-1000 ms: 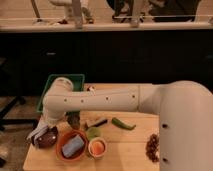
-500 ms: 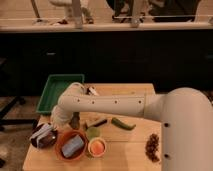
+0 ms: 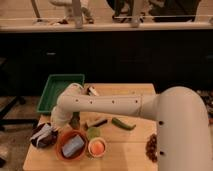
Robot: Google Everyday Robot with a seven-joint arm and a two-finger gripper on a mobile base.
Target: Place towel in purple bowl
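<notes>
The gripper (image 3: 50, 131) sits at the purple bowl (image 3: 42, 139), touching the white towel (image 3: 41, 134) that lies in that bowl. Just right of the gripper stands an orange bowl (image 3: 73, 145).

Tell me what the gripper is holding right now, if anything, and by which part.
It cannot be told. The gripper is at the purple bowl with the towel, but whether it grips the cloth is unclear.
</notes>
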